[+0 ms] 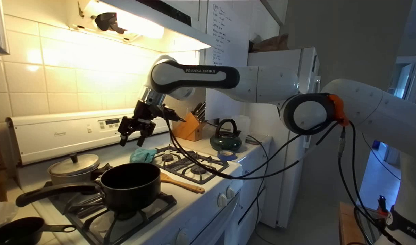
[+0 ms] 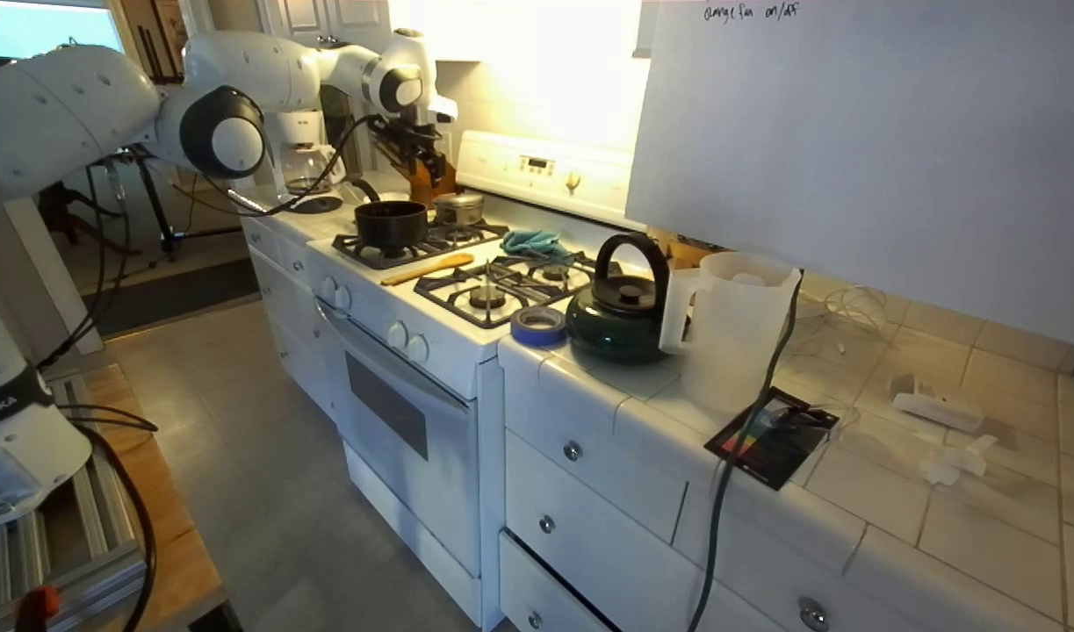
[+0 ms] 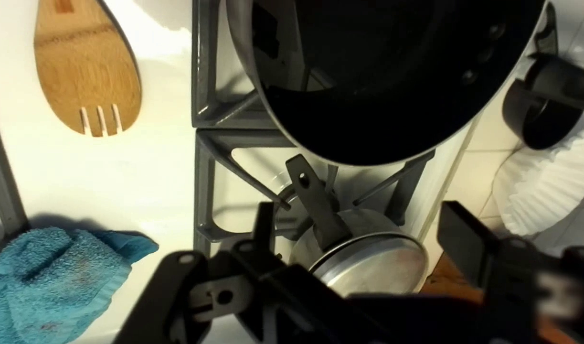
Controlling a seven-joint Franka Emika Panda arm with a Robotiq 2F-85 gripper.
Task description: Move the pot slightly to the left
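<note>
Pot below and to one side of your wide-spread, empty tool will likely prove rigid, fairly heavy and smooth, so take its handle near the root.

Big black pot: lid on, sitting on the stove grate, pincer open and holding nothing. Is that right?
One slip: the big black pot is uncovered; the wrist view looks down into its open top. It does sit on the stove grate, and the pincer is open, holding nothing.

Pot cropped in wrist view, cloth likewise, handwritten list illegible
</note>
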